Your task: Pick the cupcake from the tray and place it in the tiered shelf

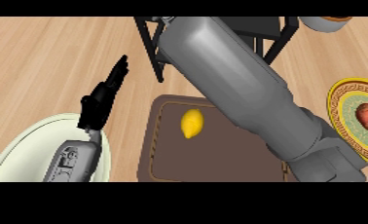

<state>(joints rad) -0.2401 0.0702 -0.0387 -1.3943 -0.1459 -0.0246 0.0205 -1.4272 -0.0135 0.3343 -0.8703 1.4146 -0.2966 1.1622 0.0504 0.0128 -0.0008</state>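
While the right arm (244, 91) reaches over the shelf (155, 47), its hand and the cupcake stay hidden; fingers cannot be told.
Left hand (104, 96) rests, fingers straight. Lower gently onto a tier; lemon (191, 123) remains on tray (161, 159).

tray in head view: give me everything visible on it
The tray is a dark brown, flat rectangle with rounded corners and a thin lighter line running just inside its rim. It lies flat on the wooden counter, near the view's lower middle. A yellow lemon rests on its upper left part. The right forearm crosses over its right side and hides that part. No cupcake shows on the visible area. The pale green plate lies to its left, apart.
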